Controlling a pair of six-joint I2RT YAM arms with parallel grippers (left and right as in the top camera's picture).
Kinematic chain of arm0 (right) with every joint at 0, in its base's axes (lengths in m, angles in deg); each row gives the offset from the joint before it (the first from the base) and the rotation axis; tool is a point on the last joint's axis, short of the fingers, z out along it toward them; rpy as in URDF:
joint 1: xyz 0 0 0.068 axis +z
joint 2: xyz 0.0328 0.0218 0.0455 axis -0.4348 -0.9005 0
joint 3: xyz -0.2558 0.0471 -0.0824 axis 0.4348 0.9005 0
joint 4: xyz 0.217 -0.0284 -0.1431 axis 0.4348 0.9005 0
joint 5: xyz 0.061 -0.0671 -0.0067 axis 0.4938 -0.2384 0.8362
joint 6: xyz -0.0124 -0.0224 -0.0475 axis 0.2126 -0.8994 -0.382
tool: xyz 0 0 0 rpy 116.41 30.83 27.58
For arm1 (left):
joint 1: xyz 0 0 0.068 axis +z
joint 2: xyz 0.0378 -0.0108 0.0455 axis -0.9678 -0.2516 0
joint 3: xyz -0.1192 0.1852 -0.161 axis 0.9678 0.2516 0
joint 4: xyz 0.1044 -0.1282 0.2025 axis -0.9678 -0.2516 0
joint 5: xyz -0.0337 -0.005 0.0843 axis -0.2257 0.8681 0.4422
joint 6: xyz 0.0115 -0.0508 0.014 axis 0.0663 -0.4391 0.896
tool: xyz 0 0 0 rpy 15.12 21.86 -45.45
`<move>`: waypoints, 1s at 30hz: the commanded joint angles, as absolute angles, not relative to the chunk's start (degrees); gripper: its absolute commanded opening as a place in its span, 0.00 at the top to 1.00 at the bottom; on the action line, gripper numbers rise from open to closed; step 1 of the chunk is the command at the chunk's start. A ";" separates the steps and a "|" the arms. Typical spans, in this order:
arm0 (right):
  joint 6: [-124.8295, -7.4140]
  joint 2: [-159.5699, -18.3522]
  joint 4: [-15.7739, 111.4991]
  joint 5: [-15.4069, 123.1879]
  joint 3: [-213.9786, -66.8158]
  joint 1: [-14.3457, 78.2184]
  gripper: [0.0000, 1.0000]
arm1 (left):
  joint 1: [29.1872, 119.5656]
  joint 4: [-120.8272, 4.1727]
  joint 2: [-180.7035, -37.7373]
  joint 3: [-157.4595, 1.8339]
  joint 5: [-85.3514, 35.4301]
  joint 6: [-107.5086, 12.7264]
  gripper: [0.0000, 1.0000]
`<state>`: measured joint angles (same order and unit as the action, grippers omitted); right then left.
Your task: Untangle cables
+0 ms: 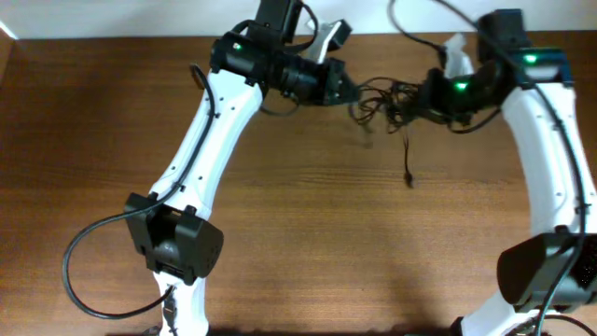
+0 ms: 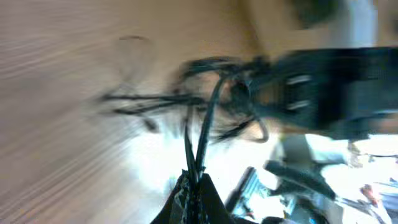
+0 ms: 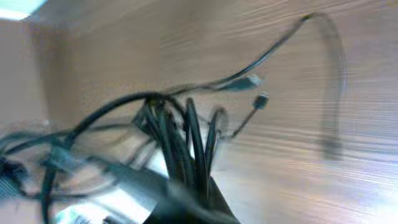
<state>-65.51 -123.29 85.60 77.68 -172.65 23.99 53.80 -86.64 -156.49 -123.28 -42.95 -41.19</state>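
Upper centre of the overhead view: left gripper (image 1: 353,91) and right gripper (image 1: 424,97), jaws each clamped on thin black tangled cables (image 1: 387,98), over a brown wooden table (image 1: 298,215).

A brown wooden tabletop (image 1: 308,243) with straight grain fills the view under soft, even light. Beyond its far edge runs a plain pale strip (image 1: 112,17), brightest by the far left corner.
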 commanded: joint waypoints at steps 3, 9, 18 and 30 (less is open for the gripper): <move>-69.29 -116.56 89.84 72.11 -172.60 10.94 0.96 | 57.60 -94.16 -154.45 -123.56 -8.20 -40.82 1.00; -70.36 -115.07 94.10 64.39 -172.60 2.83 0.96 | 57.60 -99.84 -154.45 -123.56 8.55 -40.80 1.00; -76.85 -115.07 99.06 70.77 -172.60 7.53 0.96 | 57.60 -105.70 -154.45 -123.56 -1.51 -29.74 1.00; -79.67 -115.07 98.47 75.82 -172.60 13.30 0.60 | 57.60 -104.74 -153.99 -138.20 -31.54 -25.89 1.00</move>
<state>-76.85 -116.64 98.63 72.35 -172.17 12.14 57.49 -105.79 -155.92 -131.34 -15.54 -27.14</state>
